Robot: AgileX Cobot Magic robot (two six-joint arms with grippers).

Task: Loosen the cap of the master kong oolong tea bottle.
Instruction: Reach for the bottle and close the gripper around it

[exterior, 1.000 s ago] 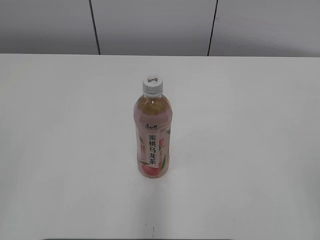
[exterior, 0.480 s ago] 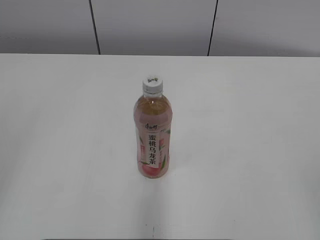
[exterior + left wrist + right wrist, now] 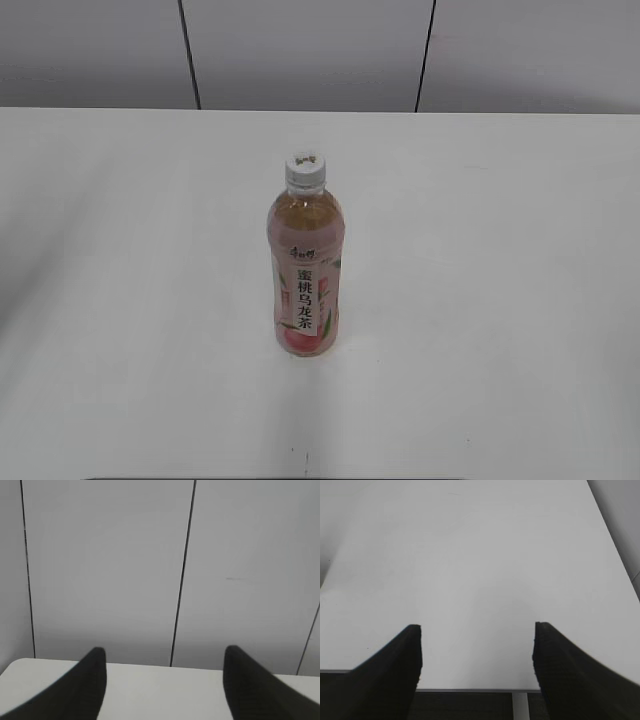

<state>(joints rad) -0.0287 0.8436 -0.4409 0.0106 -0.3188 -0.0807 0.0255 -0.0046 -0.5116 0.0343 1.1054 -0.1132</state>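
The master kong oolong tea bottle [image 3: 305, 275] stands upright in the middle of the white table [image 3: 500, 250] in the exterior view, with amber tea, a pink peach label and a white band of dark characters. Its white ribbed cap [image 3: 305, 171] sits on the neck. Neither gripper shows in the exterior view. My left gripper [image 3: 165, 652] is open and empty, facing the back wall over the table edge. My right gripper [image 3: 477, 627] is open and empty above the table's near edge. The bottle is out of both wrist views.
A grey panelled wall [image 3: 300, 50] with dark seams runs behind the table. The right wrist view shows the table's front edge [image 3: 470, 690] and a dark floor below it.
A faint shadow has appeared on the table at the far left of the exterior view. The bottle has not moved.
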